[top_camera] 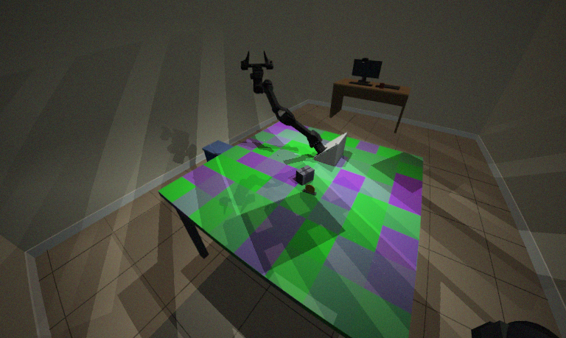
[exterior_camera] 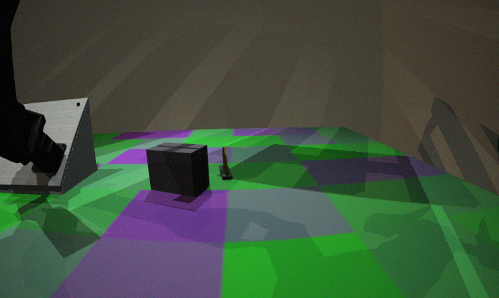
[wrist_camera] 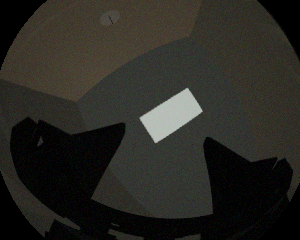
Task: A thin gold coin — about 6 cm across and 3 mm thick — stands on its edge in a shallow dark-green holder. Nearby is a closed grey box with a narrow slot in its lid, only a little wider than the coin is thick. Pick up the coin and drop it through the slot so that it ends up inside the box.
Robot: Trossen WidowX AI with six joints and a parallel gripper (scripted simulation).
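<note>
The gold coin stands on edge in its small dark holder. The grey box stands closed on the table beside the holder, with thin dark lines across its lid; which one is the slot is hard to tell. My gripper is open and empty, raised high above the table and pointing up, far from the coin and the box. The wrist view shows only the ceiling and walls between and around the fingers.
A light grey wedge-shaped mount carries the arm's base, behind the box in the top view. A blue bin stands beyond the table's left edge. A desk with a monitor stands at the back.
</note>
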